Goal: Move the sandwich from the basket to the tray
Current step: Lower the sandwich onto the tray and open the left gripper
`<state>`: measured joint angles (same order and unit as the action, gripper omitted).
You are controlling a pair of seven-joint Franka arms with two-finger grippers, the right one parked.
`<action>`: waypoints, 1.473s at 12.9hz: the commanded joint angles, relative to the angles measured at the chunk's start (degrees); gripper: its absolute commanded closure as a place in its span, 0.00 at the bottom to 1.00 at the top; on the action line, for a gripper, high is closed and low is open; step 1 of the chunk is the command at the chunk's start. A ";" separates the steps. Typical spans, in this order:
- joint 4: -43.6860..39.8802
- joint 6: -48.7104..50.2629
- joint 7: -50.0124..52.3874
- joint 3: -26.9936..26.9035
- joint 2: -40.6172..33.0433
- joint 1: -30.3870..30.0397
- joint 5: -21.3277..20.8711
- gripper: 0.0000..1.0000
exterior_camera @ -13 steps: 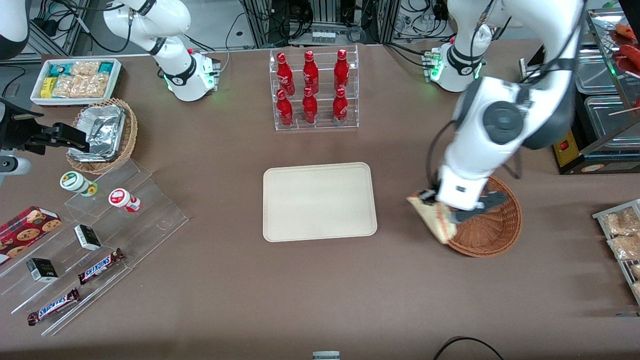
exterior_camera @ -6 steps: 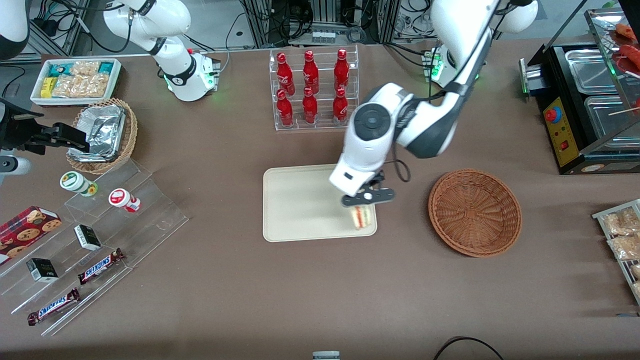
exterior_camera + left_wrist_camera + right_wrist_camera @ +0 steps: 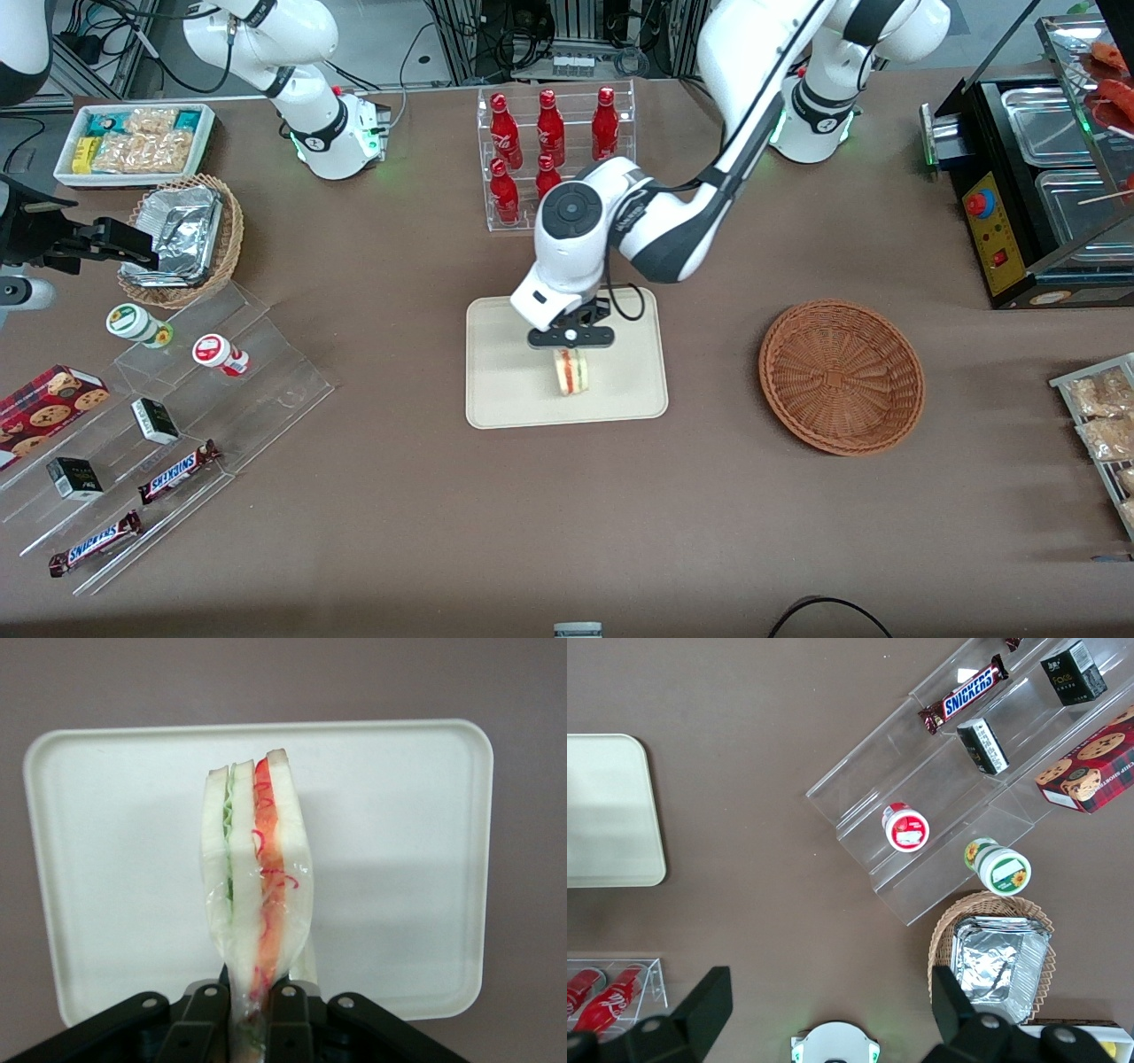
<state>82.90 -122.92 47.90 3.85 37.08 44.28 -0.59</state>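
Observation:
My left gripper [image 3: 570, 338] is shut on the clear-wrapped sandwich [image 3: 570, 371] and holds it over the middle of the cream tray [image 3: 505, 390]. In the left wrist view the black fingers [image 3: 202, 1014] pinch the narrow end of the sandwich [image 3: 255, 877]. Its white bread, green and red-orange layers stand on edge above the tray [image 3: 399, 833]. I cannot tell whether the sandwich touches the tray. The reddish-brown wicker basket [image 3: 841, 376] lies beside the tray toward the working arm's end of the table, with nothing in it.
A clear rack of red bottles [image 3: 554, 159] stands farther from the front camera than the tray. Acrylic steps with snack bars and cups [image 3: 177, 408] and a tan basket of foil trays [image 3: 184, 235] lie toward the parked arm's end. A metal counter unit [image 3: 1045, 186] stands at the working arm's end.
My gripper carried the sandwich from the basket's rim across to the tray, first over its corner nearest the basket, now over its middle. The basket is left empty.

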 commanded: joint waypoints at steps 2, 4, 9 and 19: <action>-2.04 -1.62 -0.96 -0.87 4.05 2.29 -2.56 1.00; -1.86 -1.71 -1.14 -0.87 5.45 2.82 -4.50 1.00; -1.77 -2.15 -0.97 -0.87 7.75 4.14 -4.68 1.00; -2.48 -0.14 3.24 -2.27 -2.17 2.30 -4.24 0.00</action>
<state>79.07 -125.07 48.59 2.34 39.78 47.14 -4.82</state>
